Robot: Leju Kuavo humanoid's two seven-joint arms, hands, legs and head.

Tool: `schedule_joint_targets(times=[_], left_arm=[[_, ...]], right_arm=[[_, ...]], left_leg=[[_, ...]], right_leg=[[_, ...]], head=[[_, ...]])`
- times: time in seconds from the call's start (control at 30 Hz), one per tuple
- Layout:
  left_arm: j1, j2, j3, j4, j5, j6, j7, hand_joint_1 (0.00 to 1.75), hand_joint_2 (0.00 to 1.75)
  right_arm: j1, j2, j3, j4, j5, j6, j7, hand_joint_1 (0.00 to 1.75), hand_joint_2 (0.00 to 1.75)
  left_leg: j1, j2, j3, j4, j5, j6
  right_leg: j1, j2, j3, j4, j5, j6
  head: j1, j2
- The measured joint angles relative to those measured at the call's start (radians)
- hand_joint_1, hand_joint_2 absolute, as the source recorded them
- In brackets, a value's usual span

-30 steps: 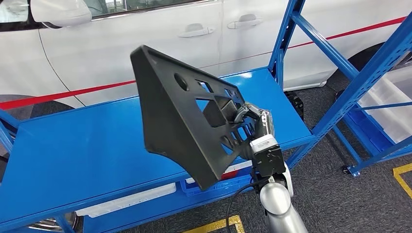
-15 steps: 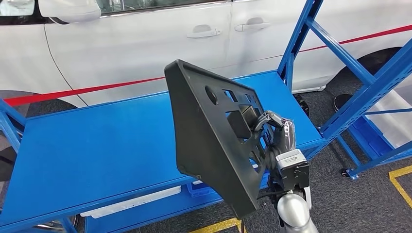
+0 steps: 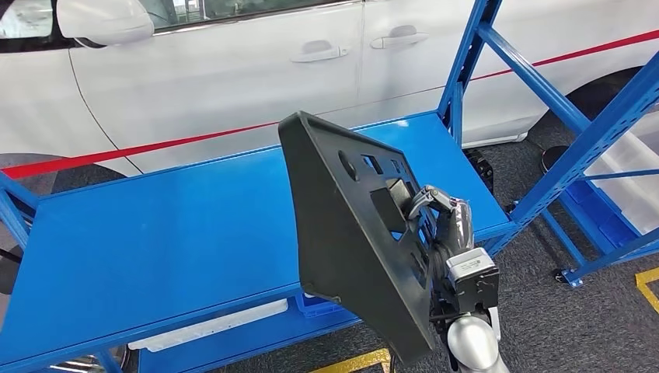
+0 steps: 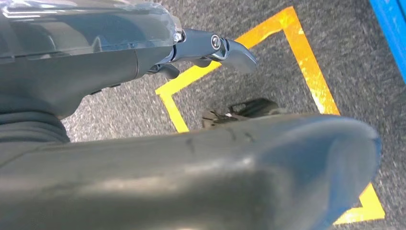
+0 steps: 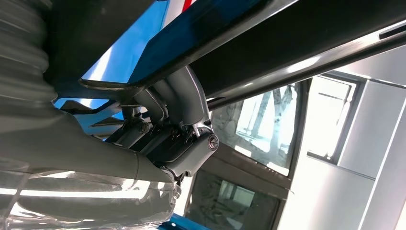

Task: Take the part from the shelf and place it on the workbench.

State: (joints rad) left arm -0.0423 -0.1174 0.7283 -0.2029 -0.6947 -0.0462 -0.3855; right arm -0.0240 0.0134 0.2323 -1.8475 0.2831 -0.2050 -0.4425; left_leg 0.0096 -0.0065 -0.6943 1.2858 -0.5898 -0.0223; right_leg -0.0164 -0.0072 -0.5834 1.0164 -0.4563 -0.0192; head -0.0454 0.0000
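Observation:
A large black plastic part (image 3: 350,233) with several cut-outs is held up on edge, tilted, above the front right of the blue workbench (image 3: 155,225). My right hand (image 3: 443,217) grips it from behind, fingers hooked through a cut-out near its middle. In the right wrist view the fingers (image 5: 177,110) curl over a dark edge of the part (image 5: 287,43). The part touches nothing else. My left hand (image 4: 191,143) hangs over the floor with nothing in it, its thick thumb apart from a dark finger (image 4: 230,50).
A white car (image 3: 233,70) stands just behind the workbench. Blue shelf uprights (image 3: 575,132) rise at the right. White bins (image 3: 210,322) sit on the level under the bench top. Yellow tape (image 4: 306,67) marks the grey floor.
The view has shifted a little. The part has swung rightwards and lower with my right hand, and now stands more edge-on to me.

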Motion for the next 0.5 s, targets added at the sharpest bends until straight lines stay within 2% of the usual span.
schedule_joint_targets(times=[0.03,0.07,0.13,0.17,0.2,0.23,0.33,0.4,0.47,0.5], left_arm=[[0.001,0.0,0.0,0.0,0.001,0.0,0.0,0.0,0.0],[0.002,0.0,0.001,0.0,0.002,0.0,0.0,0.0,0.0],[0.001,0.001,0.001,0.0,0.003,0.0,-0.001,0.0,0.0],[0.001,0.001,0.002,0.0,0.003,0.0,-0.001,0.0,0.0],[0.0,0.001,0.002,0.0,0.004,0.0,-0.002,0.0,0.0],[0.0,0.001,0.002,0.0,0.004,0.0,-0.002,0.0,0.0],[0.001,0.001,0.004,0.0,0.004,0.0,-0.002,0.0,0.0],[0.001,0.001,0.005,0.0,0.003,0.0,-0.003,0.0,0.0],[0.0,0.001,0.007,0.0,0.002,-0.001,-0.004,0.0,0.0],[0.001,0.002,0.008,0.0,-0.001,0.0,-0.004,0.0,0.0]], right_arm=[[0.002,0.0,0.0,0.0,-0.001,0.0,0.0,1.75,1.75],[0.004,0.0,0.0,0.0,-0.001,0.001,0.0,1.75,1.75],[0.006,0.0,0.0,0.0,-0.006,0.001,-0.001,1.75,1.75],[0.007,0.0,0.0,-0.001,-0.01,0.001,-0.002,1.75,1.75],[0.008,0.0,0.001,-0.003,-0.014,0.002,-0.004,1.75,1.75],[0.01,0.0,0.001,-0.005,-0.017,0.002,-0.005,1.75,1.75],[0.018,-0.001,0.003,-0.016,-0.027,0.002,-0.01,1.75,1.75],[0.023,-0.005,0.004,-0.024,-0.038,0.001,-0.015,1.75,1.75],[0.03,-0.01,0.004,-0.029,-0.048,-0.002,-0.019,1.75,1.75],[0.035,-0.013,0.004,-0.03,-0.052,-0.003,-0.021,1.75,1.75]], left_leg=[[0.002,0.0,-0.01,0.016,0.005,-0.002],[0.004,0.0,0.001,-0.009,0.03,-0.004],[0.006,0.002,0.065,-0.144,0.1,-0.003],[0.005,0.002,0.093,-0.205,0.122,0.0],[0.003,0.002,0.111,-0.244,0.133,0.005],[0.0,0.002,0.117,-0.258,0.132,0.011],[0.0,0.0,0.119,-0.268,0.138,0.032],[0.003,0.001,0.123,-0.278,0.145,0.045],[0.0,0.001,0.122,-0.279,0.145,0.051],[-0.001,0.001,0.122,-0.278,0.145,0.052]], right_leg=[[0.0,0.0,0.001,0.001,-0.001,0.0],[-0.001,0.001,0.002,0.002,-0.003,0.001],[-0.002,0.002,0.006,0.006,-0.008,0.008],[-0.001,0.002,0.007,0.009,-0.01,0.012],[0.0,0.003,0.007,0.01,-0.012,0.017],[0.002,0.003,0.006,0.01,-0.012,0.023],[0.001,0.003,0.006,0.011,-0.015,0.04],[-0.002,0.004,-0.02,0.07,-0.054,0.048],[-0.003,0.005,-0.081,0.2,-0.119,0.052],[-0.003,0.005,-0.11,0.257,-0.138,0.053]], head=[[0.0,0.0],[0.0,0.0],[0.0,0.0],[0.0,0.0],[0.0,0.0],[0.0,0.0],[0.0,0.0],[0.0,0.0],[0.0,0.0],[0.0,0.0]])
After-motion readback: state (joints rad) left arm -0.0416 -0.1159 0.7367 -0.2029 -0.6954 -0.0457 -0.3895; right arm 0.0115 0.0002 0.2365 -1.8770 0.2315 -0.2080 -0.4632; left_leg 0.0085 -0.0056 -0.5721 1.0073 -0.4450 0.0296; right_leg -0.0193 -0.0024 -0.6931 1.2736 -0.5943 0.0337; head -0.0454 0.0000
